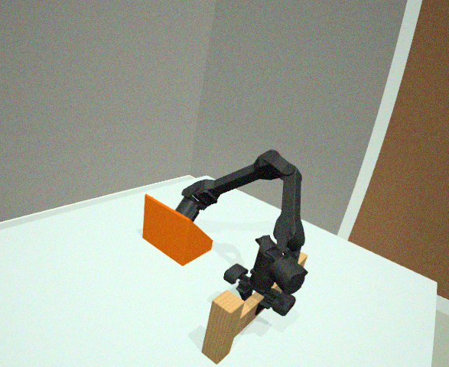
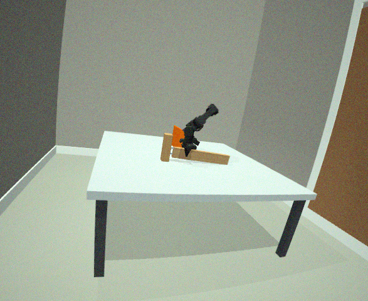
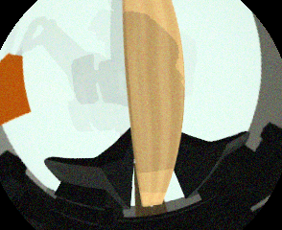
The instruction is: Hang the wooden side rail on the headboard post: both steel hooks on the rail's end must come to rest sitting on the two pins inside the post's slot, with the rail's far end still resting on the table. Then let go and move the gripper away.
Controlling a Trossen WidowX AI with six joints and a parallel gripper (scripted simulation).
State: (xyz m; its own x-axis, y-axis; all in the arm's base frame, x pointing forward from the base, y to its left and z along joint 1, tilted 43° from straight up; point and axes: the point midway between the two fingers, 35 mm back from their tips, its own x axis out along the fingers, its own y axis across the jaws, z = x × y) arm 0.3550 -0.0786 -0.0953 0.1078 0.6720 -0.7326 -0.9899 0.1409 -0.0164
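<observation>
The jaws [image 1: 252, 298] [image 2: 187, 150] are closed partway, clamped on the wooden rail [image 1: 252, 308] [image 2: 209, 156] [image 3: 155, 91], whose hook end, in the exterior view, lies just short of the post [image 1: 220, 322] [image 2: 166, 147] at nine o'clock, the far end low by the tabletop [image 1: 98, 308] [image 2: 177, 178] toward three. If the hooks are out of line with the slot, pushing on could jam them or tip the post; letting go before they seat could drop the rail.
</observation>
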